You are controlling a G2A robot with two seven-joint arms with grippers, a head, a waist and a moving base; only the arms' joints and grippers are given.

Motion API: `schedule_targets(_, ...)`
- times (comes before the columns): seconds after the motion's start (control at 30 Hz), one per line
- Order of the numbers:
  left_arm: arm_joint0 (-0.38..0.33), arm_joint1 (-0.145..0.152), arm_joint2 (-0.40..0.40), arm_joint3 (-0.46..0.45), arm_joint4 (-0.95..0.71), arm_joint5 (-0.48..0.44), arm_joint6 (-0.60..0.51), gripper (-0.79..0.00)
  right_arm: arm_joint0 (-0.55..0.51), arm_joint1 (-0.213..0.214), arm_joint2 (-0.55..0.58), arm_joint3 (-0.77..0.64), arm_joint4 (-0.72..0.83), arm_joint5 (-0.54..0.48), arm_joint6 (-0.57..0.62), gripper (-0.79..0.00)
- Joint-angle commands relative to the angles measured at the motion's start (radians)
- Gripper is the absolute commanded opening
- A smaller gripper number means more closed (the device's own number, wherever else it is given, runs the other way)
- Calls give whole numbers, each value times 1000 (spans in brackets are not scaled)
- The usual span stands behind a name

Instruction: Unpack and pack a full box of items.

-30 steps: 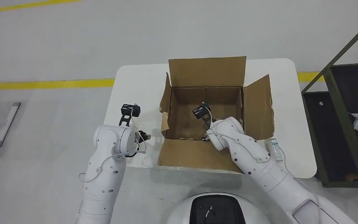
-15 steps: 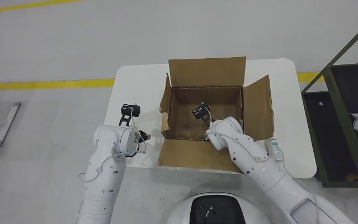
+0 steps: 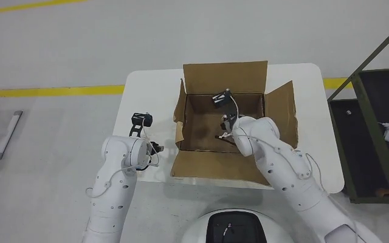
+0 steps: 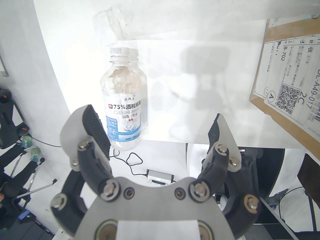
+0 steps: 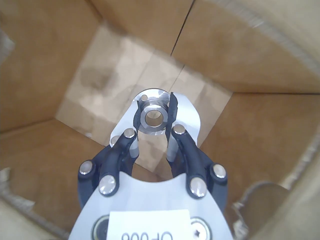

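A: Cardboard box (image 3: 225,76), flaps open, on the white table (image 3: 152,85). Right gripper (image 5: 155,114), where?

B: Down inside the box, walls all round it. Fingers clamped on a metal flanged ring (image 5: 146,126) (shiny, hole through the middle). The ring sits right between the pads at the tips, and the box floor shows beyond it.

A: Left gripper (image 4: 152,116)?

B: Outside the box, over the table near its edge. Fingers wide apart, nothing between them.

A: Anything near it?

B: A clear bottle (image 4: 123,106) with a white and blue label, on the table ahead of the left gripper. It shows in the gap, just inside one finger. Touching or not, can't tell. Cap points away from the gripper.

A: And the other finger?

B: Past it, well apart, a side of the box with a paper label (image 4: 287,76) stuck on.
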Motion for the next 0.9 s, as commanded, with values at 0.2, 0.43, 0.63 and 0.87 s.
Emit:
schedule_targets(0.2, 0, 0, 0, 0, 0, 0, 0, 0, -137, 23, 225, -323, 196, -35, -132, -785)
schedule_targets(0.43, 0, 0, 0, 0, 0, 0, 0, 0, -155, 25, 249, -348, 231, -44, -148, -785)
schedule_targets(0.63, 0, 0, 0, 0, 0, 0, 0, 0, -155, 25, 249, -348, 231, -44, -148, -785)
schedule_targets(0.87, 0, 0, 0, 0, 0, 0, 0, 0, -150, 36, 375, -446, 279, -42, -245, -785)
